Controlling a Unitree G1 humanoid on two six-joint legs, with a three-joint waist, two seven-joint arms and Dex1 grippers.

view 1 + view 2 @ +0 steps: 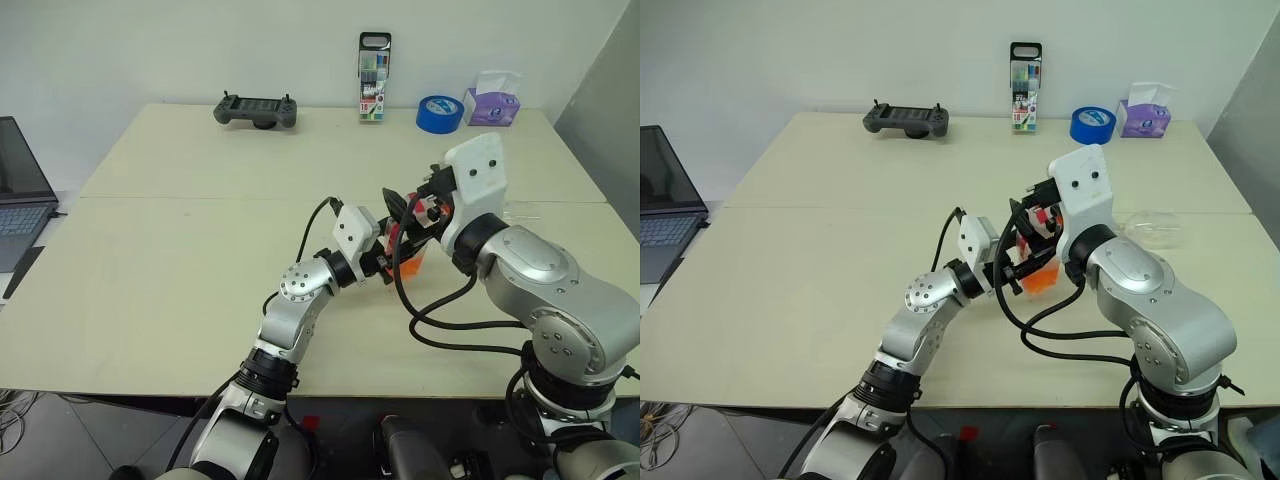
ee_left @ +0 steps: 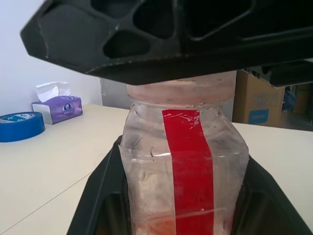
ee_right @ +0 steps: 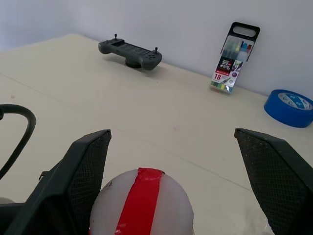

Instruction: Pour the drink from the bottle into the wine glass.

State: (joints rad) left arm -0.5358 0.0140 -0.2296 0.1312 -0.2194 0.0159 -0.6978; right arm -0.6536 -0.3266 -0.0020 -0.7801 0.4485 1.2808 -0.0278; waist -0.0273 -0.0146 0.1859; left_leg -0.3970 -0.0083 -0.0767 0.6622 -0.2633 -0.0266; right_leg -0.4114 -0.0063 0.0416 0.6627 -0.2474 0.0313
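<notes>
One bottle [image 2: 183, 166] here, and it sits over the middle of the table's [image 1: 180, 260] right half, nearer the front edge than the back. The left gripper [image 1: 1012, 268] has its two fingers clamped on the bottle's body, holding it upright. You can see the orange-red drink [image 1: 412, 266] low down in it. The right gripper [image 3: 168, 161] hangs right at the red-and-white cap [image 3: 142, 205], fingers spread wide on either side of it, not gripping.

One wine glass [image 1: 1152, 228], lying near the right edge, partly hidden behind the right arm, so hard to make out much.

Along the back edge there's one each of: a grey handheld controller [image 1: 257, 110], a marker pack [image 1: 374, 78] standing upright, a blue tape roll [image 1: 439, 113] and a purple tissue box [image 1: 491, 100]. One laptop [image 1: 20, 195] sits off the left edge.
</notes>
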